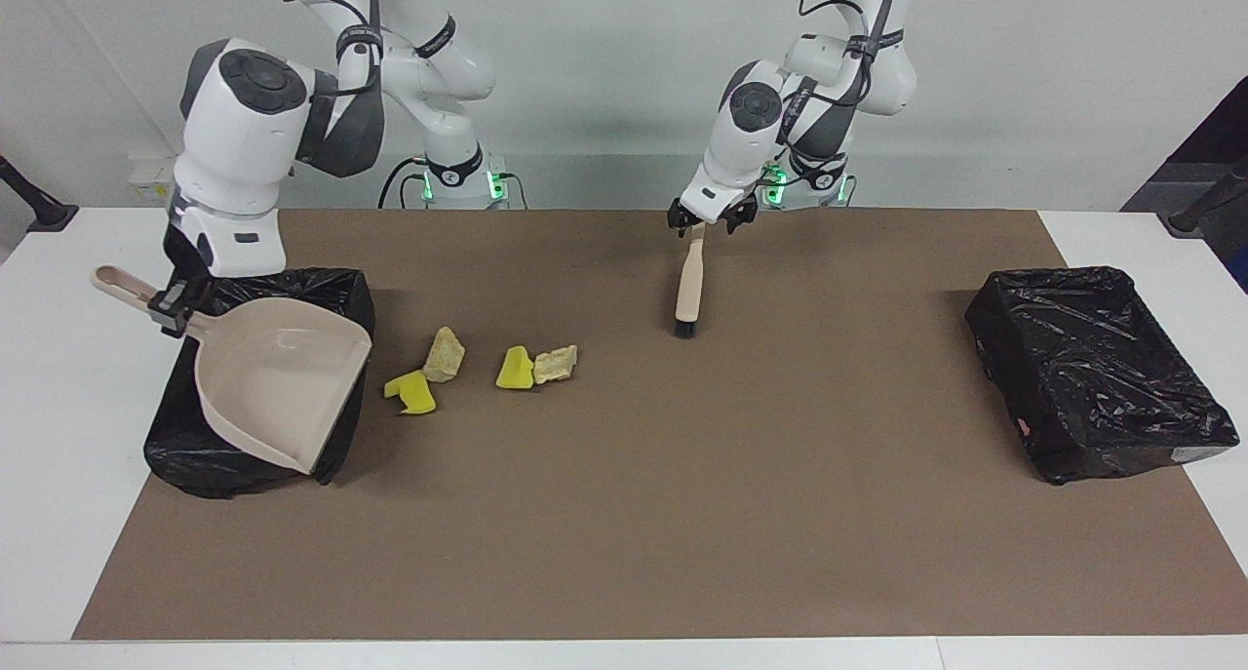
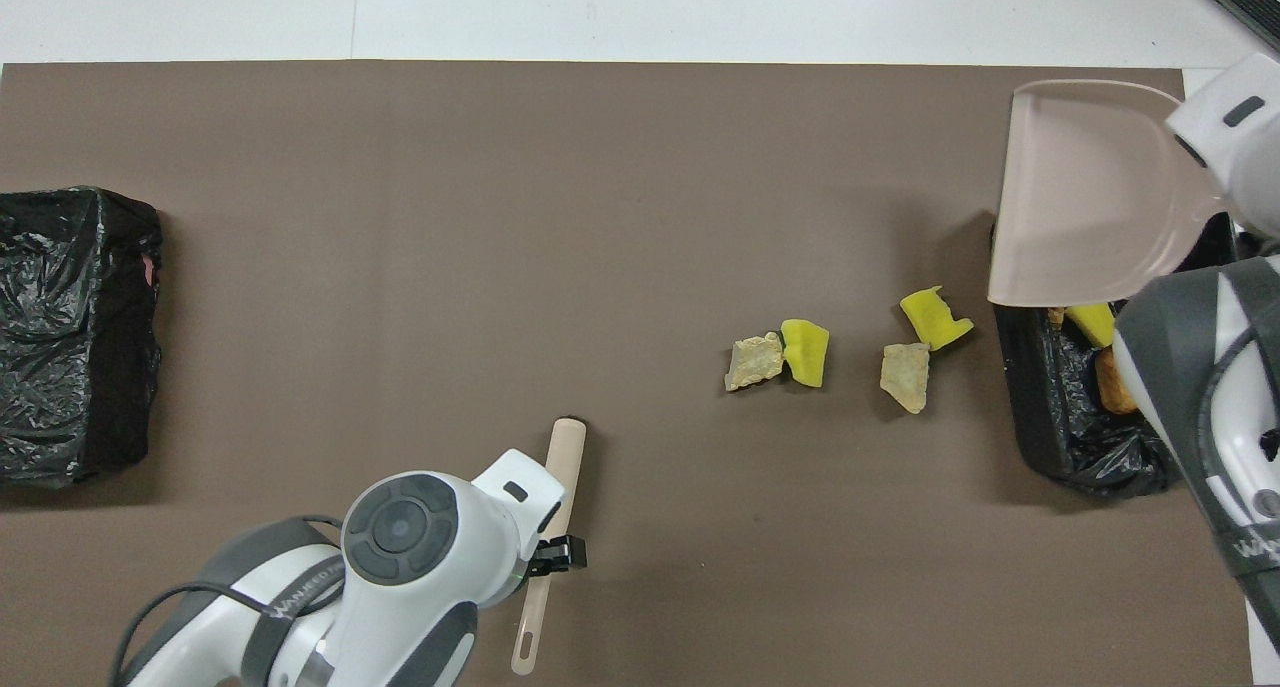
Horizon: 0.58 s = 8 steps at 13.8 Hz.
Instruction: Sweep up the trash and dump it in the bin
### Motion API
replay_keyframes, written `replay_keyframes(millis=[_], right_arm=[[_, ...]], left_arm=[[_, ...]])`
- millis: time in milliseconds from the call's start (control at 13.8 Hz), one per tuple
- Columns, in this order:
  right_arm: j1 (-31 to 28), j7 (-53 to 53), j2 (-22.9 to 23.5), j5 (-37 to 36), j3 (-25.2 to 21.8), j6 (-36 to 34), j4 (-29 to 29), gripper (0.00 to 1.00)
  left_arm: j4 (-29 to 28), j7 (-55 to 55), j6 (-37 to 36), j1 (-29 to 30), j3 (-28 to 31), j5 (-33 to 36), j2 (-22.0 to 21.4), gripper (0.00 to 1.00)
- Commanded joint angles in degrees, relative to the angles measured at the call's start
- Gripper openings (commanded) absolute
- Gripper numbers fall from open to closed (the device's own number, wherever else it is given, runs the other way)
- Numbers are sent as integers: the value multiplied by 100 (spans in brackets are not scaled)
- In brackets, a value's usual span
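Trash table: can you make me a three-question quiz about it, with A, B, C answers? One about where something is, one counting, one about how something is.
1. Where is the brush?
A. In a bin
B. On the mat, under the left gripper
C. In the dustpan

2. How many trash bits lie on the mat?
A. Two
B. Four
C. Nine

3. How is the dustpan?
A. Heaped with trash
B. Flat on the mat
C. Empty, held over a bin

Answers:
1 B: the brush lies on the mat with the left gripper over its handle.
2 B: two yellow sponge bits and two beige lumps.
3 C: the right gripper holds the dustpan by its handle over the bin, and nothing shows in it.
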Motion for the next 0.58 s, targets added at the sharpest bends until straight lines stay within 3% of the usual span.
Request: replay_keyframes(millis=[0, 290, 507], right_arm=[[300, 1160, 252, 649, 14, -308, 412, 0], [1248, 3794, 550, 1334, 15, -810, 790, 0], [1855, 5915, 1138, 1907, 15, -863, 1394, 0]], left_arm=[[598, 327, -378, 678, -5, 204, -119, 100], [1382, 968, -783, 1690, -14, 581, -49, 100], [1768, 1617, -1002, 2235, -5, 889, -31, 100]])
